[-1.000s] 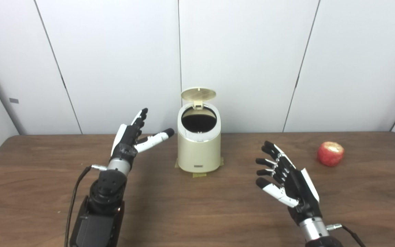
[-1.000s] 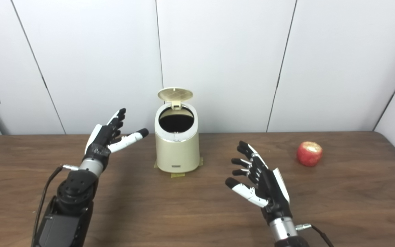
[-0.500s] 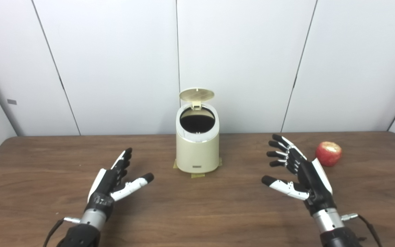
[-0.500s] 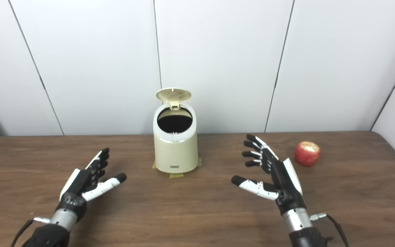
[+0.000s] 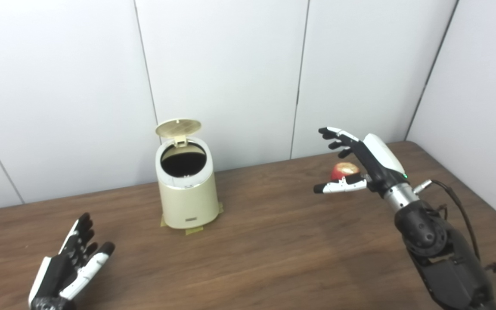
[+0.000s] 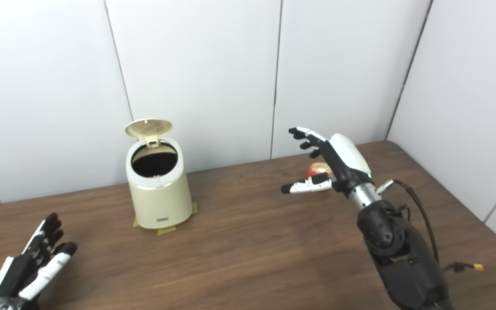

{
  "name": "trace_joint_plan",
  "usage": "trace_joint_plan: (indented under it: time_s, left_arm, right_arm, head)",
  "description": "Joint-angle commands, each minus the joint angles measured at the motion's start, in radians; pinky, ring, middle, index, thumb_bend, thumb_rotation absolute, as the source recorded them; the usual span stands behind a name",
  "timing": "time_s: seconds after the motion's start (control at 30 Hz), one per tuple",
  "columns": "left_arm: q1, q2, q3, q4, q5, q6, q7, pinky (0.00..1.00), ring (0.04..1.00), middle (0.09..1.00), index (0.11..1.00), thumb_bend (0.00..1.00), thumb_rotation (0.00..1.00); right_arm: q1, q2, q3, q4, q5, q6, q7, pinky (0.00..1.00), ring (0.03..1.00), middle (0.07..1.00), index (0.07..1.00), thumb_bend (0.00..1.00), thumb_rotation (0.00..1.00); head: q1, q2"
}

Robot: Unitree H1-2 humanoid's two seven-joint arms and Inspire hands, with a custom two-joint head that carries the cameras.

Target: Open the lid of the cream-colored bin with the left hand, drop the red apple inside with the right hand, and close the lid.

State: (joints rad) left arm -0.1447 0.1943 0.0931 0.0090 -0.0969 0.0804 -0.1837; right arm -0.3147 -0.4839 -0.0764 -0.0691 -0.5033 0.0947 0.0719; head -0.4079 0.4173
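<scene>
Right hand (image 5: 360, 165) hovers spread-fingered over the red apple (image 5: 345, 170) on the table (image 5: 274, 249), right of the lid-up cream-colored bin (image 5: 186, 189); it looks round, firm, probably slick, so wrap its widest girth, while the left hand (image 5: 69, 269) rests open.

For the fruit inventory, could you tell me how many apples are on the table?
1. The red apple sits at the table's far right, partly hidden behind the open right hand. The bin's dark interior cannot be checked.
</scene>
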Motion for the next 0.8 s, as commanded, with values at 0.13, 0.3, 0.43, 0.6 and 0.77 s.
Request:
trace_joint_plan:
  time_s: [0.13, 0.3, 0.43, 0.6, 0.77]
  left_arm:
    - [-0.044, 0.026, 0.009, -0.002, -0.036, -0.048, -0.021, 0.99, 1.000, 1.000, 1.000, 0.60, 0.36]
    - [-0.042, 0.031, 0.004, -0.024, -0.021, -0.018, -0.009, 1.00, 1.000, 1.000, 1.000, 0.59, 0.35]
    - [-0.042, 0.031, 0.001, -0.033, -0.011, -0.010, -0.002, 1.00, 1.000, 1.000, 1.000, 0.57, 0.35]
    - [-0.042, 0.030, -0.001, -0.048, -0.010, 0.002, -0.002, 1.00, 1.000, 1.000, 1.000, 0.58, 0.35]
    - [-0.039, 0.029, 0.000, -0.062, -0.018, 0.017, -0.006, 1.00, 1.000, 1.000, 1.000, 0.57, 0.34]
  right_arm:
    - [-0.097, -0.101, -0.024, 0.037, -0.050, 0.104, 0.009, 0.68, 0.824, 0.863, 0.852, 0.80, 0.22]
    - [-0.150, -0.167, 0.019, 0.099, -0.064, 0.215, 0.094, 0.73, 0.869, 0.906, 0.892, 0.83, 0.26]
    - [-0.199, -0.207, 0.077, 0.179, -0.078, 0.262, 0.156, 0.71, 0.870, 0.911, 0.904, 0.86, 0.28]
    - [-0.251, -0.214, 0.124, 0.267, -0.084, 0.317, 0.192, 0.73, 0.887, 0.926, 0.919, 0.85, 0.28]
    - [-0.288, -0.194, 0.129, 0.368, -0.037, 0.308, 0.186, 0.78, 0.912, 0.944, 0.909, 0.85, 0.26]
  head:
    - [-0.036, -0.006]
    - [-0.043, -0.010]
    - [-0.042, -0.011]
    - [-0.042, -0.007]
    - [-0.038, -0.003]
